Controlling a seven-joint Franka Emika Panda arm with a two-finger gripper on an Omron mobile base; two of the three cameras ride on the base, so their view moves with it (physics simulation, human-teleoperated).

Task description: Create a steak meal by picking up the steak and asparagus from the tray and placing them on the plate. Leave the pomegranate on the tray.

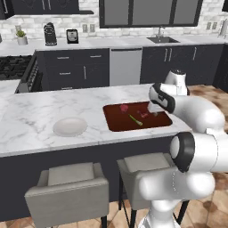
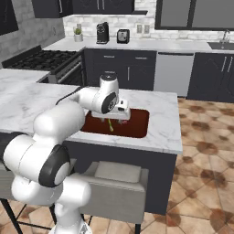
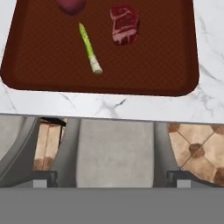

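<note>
So I'm parked at the counter (image 1: pixel 26 120) and the tool (image 1: pixel 153 110) hangs over the right end of the tray (image 1: pixel 167 121), jaws spread wide with nothing between them. Nothing has been lifted off yet: steak (image 3: pixel 124 24), asparagus (image 3: pixel 89 48) and pomegranate (image 3: pixel 71 5) all lie on the tray, and the plate (image 1: pixel 70 126) sits bare well off to the left, nearer the counter's front edge.

In the hand view the steak lies ahead of the fingertips, slightly right of centre, toward the tray's far side. The asparagus is just left of it, not touching. Its long axis runs roughly away from the tool and leans a bit, with the pale cut end nearest me and the dark tip pointing at the pomegranate by the far rim.

My guess is the steak goes first. The tool needs to push forward over the tray and drop, staying clear of the stalk beside it.
</note>
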